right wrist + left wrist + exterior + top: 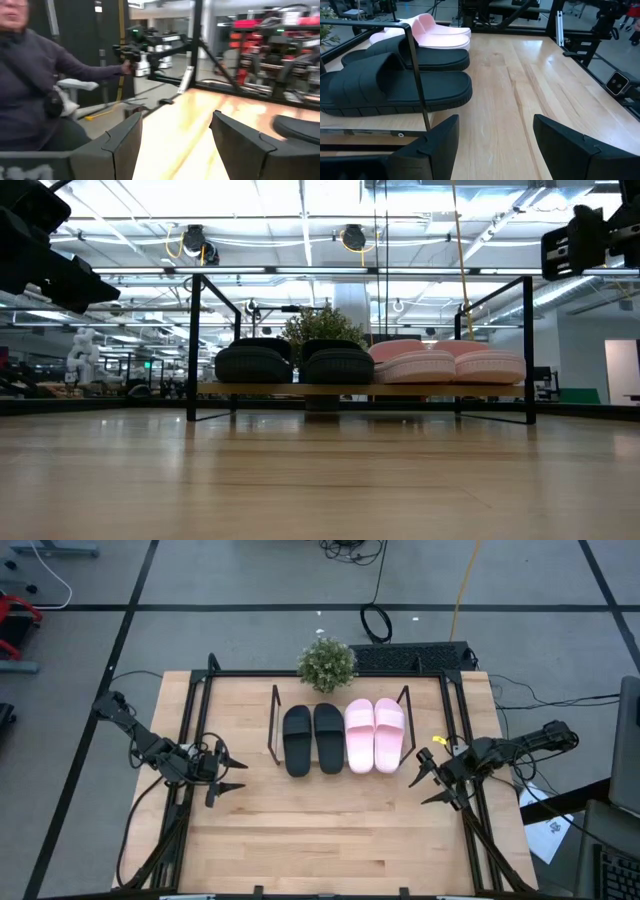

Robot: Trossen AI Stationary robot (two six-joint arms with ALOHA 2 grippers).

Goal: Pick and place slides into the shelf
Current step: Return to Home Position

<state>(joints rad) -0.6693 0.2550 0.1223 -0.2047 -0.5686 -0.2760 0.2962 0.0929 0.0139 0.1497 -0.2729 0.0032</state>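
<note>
Well, all four are on the shelf [272, 726] at the back of the table [320, 835]: the black slides [313, 738] side by side, the pink slides [375, 734] just beside them, between the wire side frames. What remains, we judge, is only bringing the arms home.

The left gripper [238, 774] hangs near the table's left edge with its fingers spread and nothing between them. The right gripper [418, 792] is near the right edge, also spread and empty.

To do this well, we would draw each arm back and away from the shelf. We would keep the fingers clear of the thin wire uprights, so that nothing nudges the row.

From above we see the order of the row and the plant [327, 664] behind it. Only the low view shows the soles resting on a board raised off the tabletop. The left wrist view shows a wire upright standing close in front of the black pair. The right wrist view alone shows a person [30, 85] sitting beyond the table, so we would keep that arm's swing inside the table's edge.
</note>
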